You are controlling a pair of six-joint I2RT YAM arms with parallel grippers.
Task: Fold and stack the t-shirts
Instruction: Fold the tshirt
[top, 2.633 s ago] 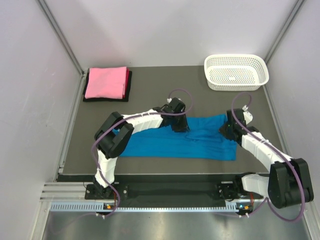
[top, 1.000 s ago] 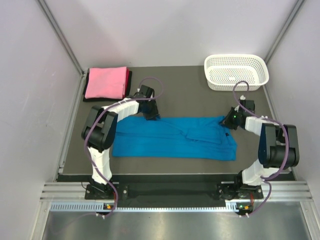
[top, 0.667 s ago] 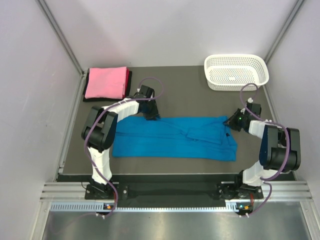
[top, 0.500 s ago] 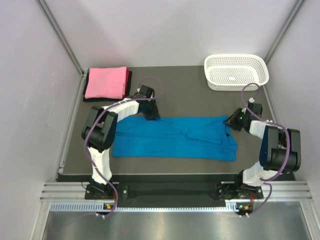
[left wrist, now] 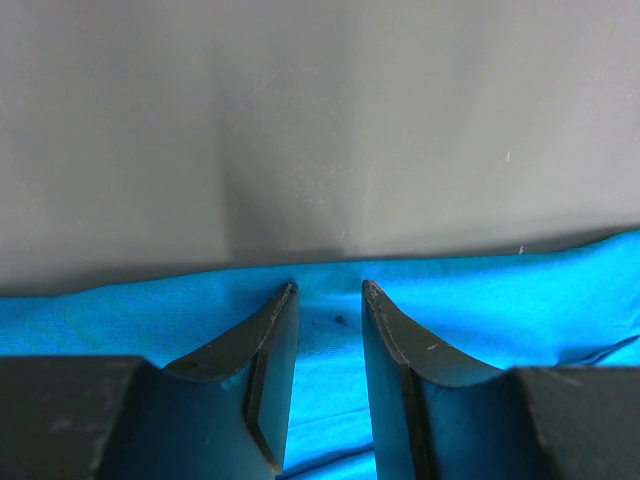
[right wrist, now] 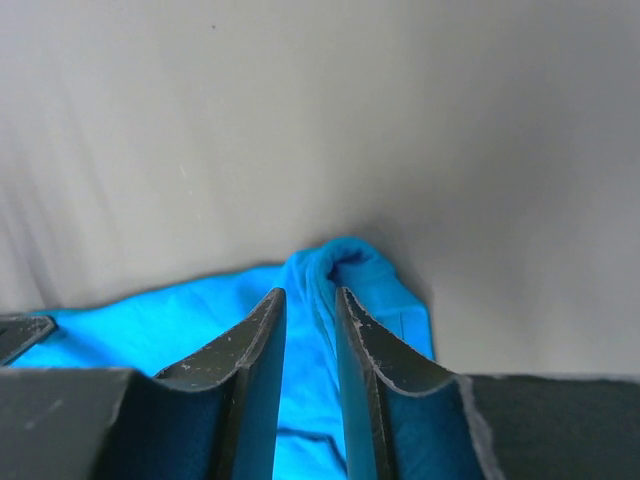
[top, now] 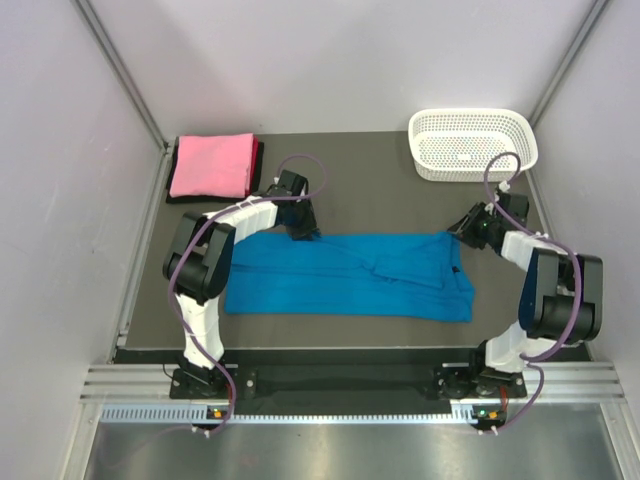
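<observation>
The left end effector (left wrist: 328,288) and right end effector (right wrist: 308,292) are resting slightly parted at the far edge of the bright turquoise cloth t-shirt (top: 340,285); lifting straight up is looking wisest, to avoid dragging the fold.

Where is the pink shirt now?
Seen from above, the pink shirt lies folded at the far left corner of the table, on top of a dark shirt, across from the white basket at the far right.

We see bright, even, diffuse light in the overhead view, with faint soft shadows on the table (top: 380,190). In both wrist views the turquoise t-shirt (left wrist: 520,300) looks vivid, and soft grey shadow spreads beyond the dark fingers (left wrist: 275,350).
</observation>
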